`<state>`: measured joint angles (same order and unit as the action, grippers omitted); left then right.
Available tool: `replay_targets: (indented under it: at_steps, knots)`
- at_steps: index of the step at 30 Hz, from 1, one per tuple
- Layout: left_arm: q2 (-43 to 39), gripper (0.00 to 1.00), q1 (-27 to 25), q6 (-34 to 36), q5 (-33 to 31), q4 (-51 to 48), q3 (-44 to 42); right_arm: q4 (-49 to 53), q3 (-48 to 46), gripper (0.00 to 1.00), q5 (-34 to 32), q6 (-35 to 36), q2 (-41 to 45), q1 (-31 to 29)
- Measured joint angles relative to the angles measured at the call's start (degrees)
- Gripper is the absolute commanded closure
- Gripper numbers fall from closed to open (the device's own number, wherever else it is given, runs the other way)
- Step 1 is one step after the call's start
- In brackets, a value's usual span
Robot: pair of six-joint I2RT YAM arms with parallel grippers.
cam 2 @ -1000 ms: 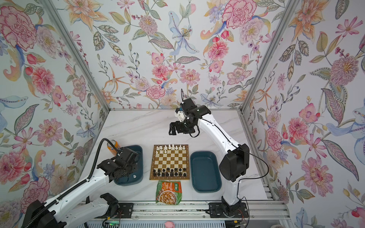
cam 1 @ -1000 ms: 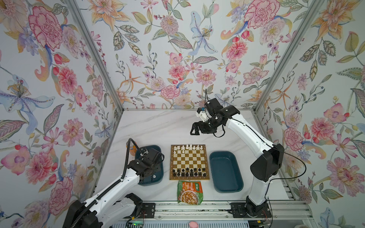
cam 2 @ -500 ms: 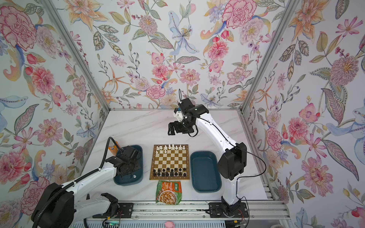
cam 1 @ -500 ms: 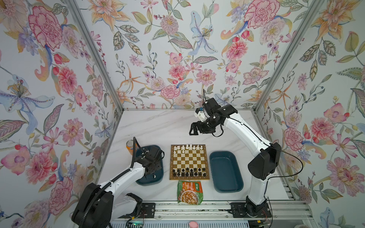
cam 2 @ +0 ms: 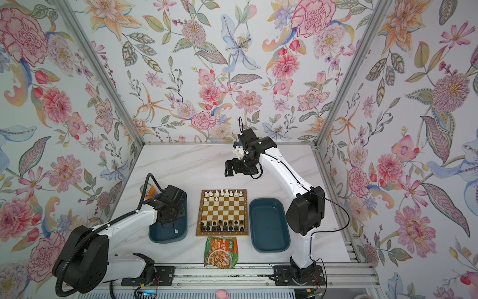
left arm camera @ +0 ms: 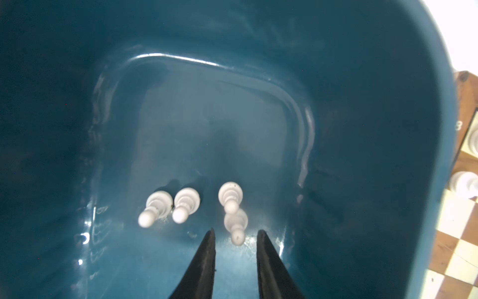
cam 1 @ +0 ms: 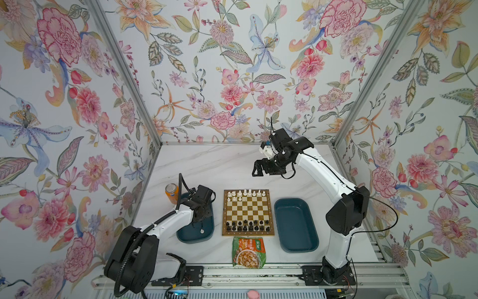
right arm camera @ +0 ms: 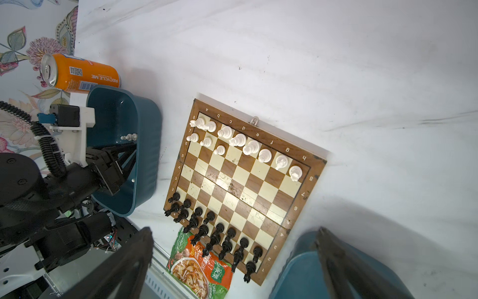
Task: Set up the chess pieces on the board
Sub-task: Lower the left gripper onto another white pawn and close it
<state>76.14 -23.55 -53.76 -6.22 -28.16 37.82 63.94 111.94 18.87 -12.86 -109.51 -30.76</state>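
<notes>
Left arm is folding down compared with a second ago, and the left end effector (left arm camera: 236, 231) is sinking into the left tray (left arm camera: 362, 103); right arm is only drifting a touch sideways behind the board (cam 1: 247, 210).

Step in hand, I'm guessing: fetching the next white pawn for the second row; the nearest pawn (left arm camera: 236, 222) is standing with its head between the two black tips, daylight showing either side, so the left end effector is narrowing but not clenching anything yet. Next move is calling for a soft squeeze on the neck and a straight lift, without clipping the second pawn (left arm camera: 230, 196) just behind it (can't tell if they're touching); then it's going beside the three white pawns (right arm camera: 206, 141) already sitting on the board.

Right end effector (cam 1: 258, 170) is hanging spread wide and empty above the counter (cam 1: 207, 165).

Views: the left wrist camera is showing four pawns (left arm camera: 185, 204) in the tray, which the arm is hiding from above; in both top views a lone pawn (cam 1: 201, 231) is sitting at the tray's near end, outside the wrist shot; the right wrist camera is giving the cleanest board read, white back row (right arm camera: 251, 148) full, black pieces (right arm camera: 219, 233) looking all set; right tray (cam 1: 294, 227) is sitting bare.
</notes>
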Motion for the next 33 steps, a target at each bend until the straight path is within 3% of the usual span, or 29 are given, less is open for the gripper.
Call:
replay_targets:
  at_steps: [24, 33]
  knots:
    - [2.8, 0.74, 0.8, 2.3, 0.0, 1.3, 0.4, 0.0, -0.1, 0.01, -0.4, -0.3, 0.0, 0.0]
    - [4.7, 0.82, 1.1, 3.3, 0.0, 1.9, 1.4, 0.0, -0.5, 0.01, -0.9, -0.6, 0.0, 0.0]
